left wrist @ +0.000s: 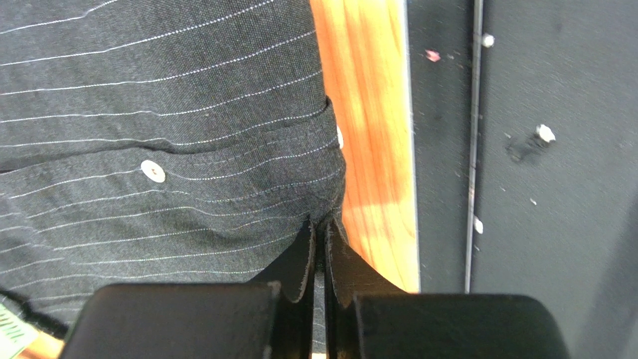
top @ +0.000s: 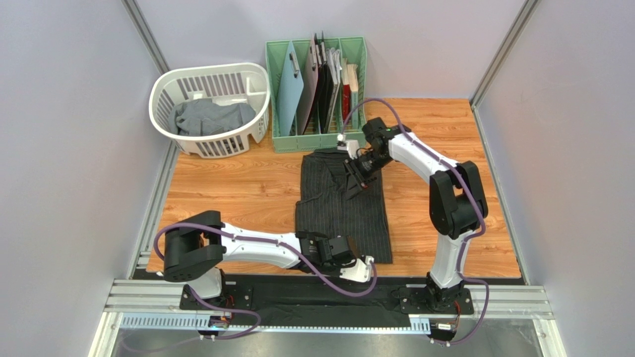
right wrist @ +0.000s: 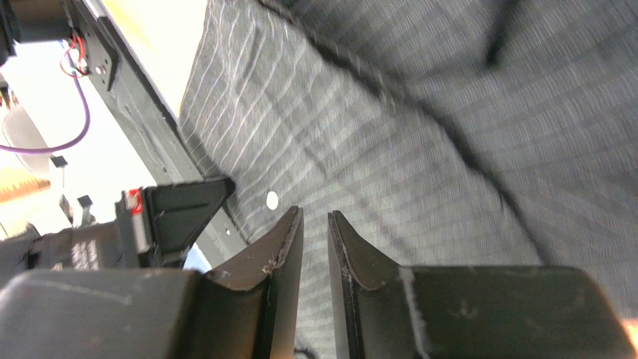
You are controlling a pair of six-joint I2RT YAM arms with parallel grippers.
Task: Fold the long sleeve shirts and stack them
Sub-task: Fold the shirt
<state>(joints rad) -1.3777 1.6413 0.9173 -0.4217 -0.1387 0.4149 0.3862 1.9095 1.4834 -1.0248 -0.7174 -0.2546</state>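
Upper left: plain grey shirt [top: 212, 117] heaped in white laundry basket [top: 220, 145]. Centre: black pinstriped shirt [top: 339, 216] flat on wooden surface [top: 238, 186]. Left claw [left wrist: 320, 224] pressed together, pinching its lower hem. Right claw [right wrist: 315, 215] over its upper part, slim gap between jaws; grip on cloth unclear

Wooden table top [top: 238, 197], orange-brown, grain runs side to side. Plain pale grey walls [top: 67, 111] on three sides. Thin metal posts [top: 149, 37] lean up at back corners. White plastic basket [top: 223, 143] with holes sits at back left. Green rack [top: 317, 141] just beside it, by back wall, flat boards [top: 289, 85] stand inside. Black strip [top: 261, 286] and silver rails [top: 514, 301] along near edge. Light bright and even, shadows soft.
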